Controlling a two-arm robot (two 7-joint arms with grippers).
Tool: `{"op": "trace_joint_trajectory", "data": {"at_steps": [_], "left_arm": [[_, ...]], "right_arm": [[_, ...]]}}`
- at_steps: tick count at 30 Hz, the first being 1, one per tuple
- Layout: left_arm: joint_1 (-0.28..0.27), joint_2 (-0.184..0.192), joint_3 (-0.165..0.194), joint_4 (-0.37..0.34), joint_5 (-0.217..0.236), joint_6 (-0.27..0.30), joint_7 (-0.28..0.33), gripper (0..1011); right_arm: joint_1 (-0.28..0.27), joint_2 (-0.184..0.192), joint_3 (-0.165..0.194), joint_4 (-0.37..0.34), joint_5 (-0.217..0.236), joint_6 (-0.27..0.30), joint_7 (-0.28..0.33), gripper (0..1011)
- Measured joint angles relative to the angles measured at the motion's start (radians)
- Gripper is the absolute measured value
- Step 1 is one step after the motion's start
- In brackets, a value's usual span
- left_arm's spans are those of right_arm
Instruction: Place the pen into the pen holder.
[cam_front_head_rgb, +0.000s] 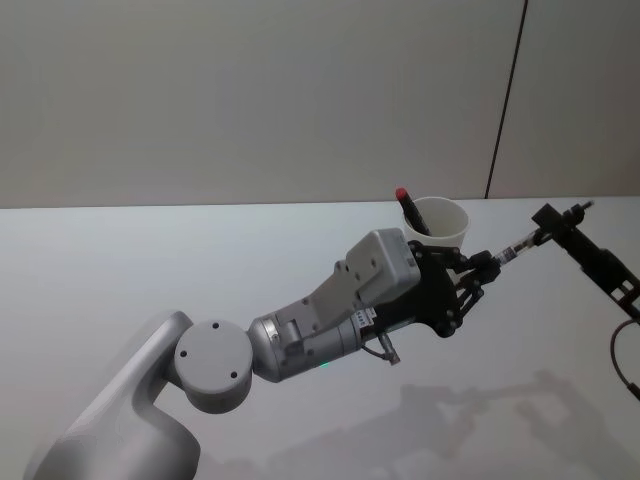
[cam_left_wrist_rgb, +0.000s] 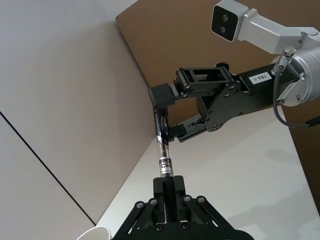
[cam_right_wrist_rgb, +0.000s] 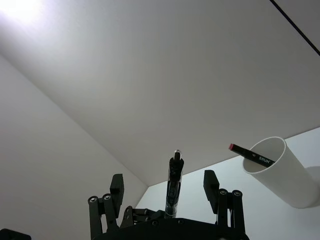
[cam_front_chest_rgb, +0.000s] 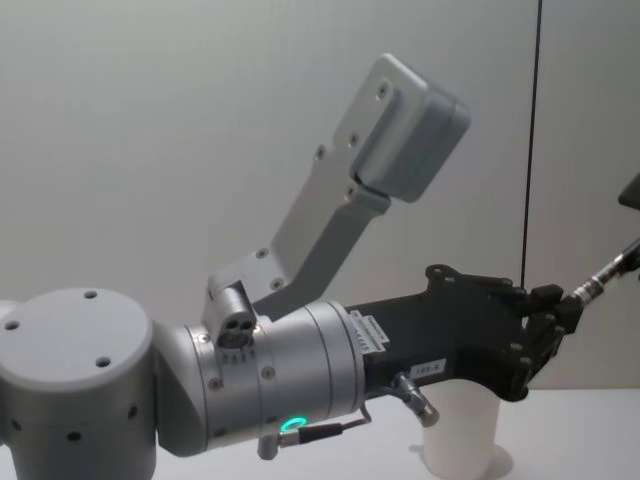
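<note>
The left arm (cam_front_head_rgb: 300, 340) reaches from the worktop's (cam_front_head_rgb: 150, 270) near left corner toward its far right side. The left gripper (cam_front_head_rgb: 484, 268) is clamped shut on the end of a second pen (cam_front_head_rgb: 515, 246), a slim one with a clear barrel and a printed label; in the left wrist view its two fingers (cam_left_wrist_rgb: 161, 192) press together around the barrel (cam_left_wrist_rgb: 163, 150). This pen is held off the worktop, rising away from the left gripper toward the right edge.

Its other end lies between the fingers of the right gripper (cam_front_head_rgb: 545, 218). In the right wrist view those fingers (cam_right_wrist_rgb: 210, 181) stand wide apart, with the second pen (cam_right_wrist_rgb: 173, 187) in the gap touching neither one, so this gripper (cam_right_wrist_rgb: 164, 182) grips nothing. The left wrist view shows the same gripper (cam_left_wrist_rgb: 167, 116) with the pen end between its spread fingers.

Just beyond the left gripper, near the far edge and right of the middle, stands the pen holder (cam_front_head_rgb: 452, 232), upright. The pen (cam_front_head_rgb: 411, 212) is inside it, leaning against the rim on the robot's left, red tip up and sticking out above the rim. The right wrist view shows the pen (cam_right_wrist_rgb: 255, 156) resting on the holder's (cam_right_wrist_rgb: 290, 180) rim. From the chest view the holder (cam_front_chest_rgb: 462, 425) stands below the left gripper (cam_front_chest_rgb: 555, 310).

Behind the worktop is a plain wall (cam_front_head_rgb: 250, 100).
</note>
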Motion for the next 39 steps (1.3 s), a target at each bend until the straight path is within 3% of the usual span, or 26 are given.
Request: {"op": "trace_joint_trajectory", "data": {"at_steps": [13,18,39], "left_arm": [[0.0,0.0,0.0,0.0,0.0,0.0,0.0,131],[0.0,0.0,0.0,0.0,0.0,0.0,0.0,131],[0.0,0.0,0.0,0.0,0.0,0.0,0.0,131]], "right_arm": [[0.008,0.007,-0.015,0.017,0.005,-0.042,-0.003,1002],[0.011,0.01,-0.021,0.022,0.005,-0.054,-0.01,919],[0.008,0.028,-0.035,0.017,0.035,-0.07,-0.016,260]]}}
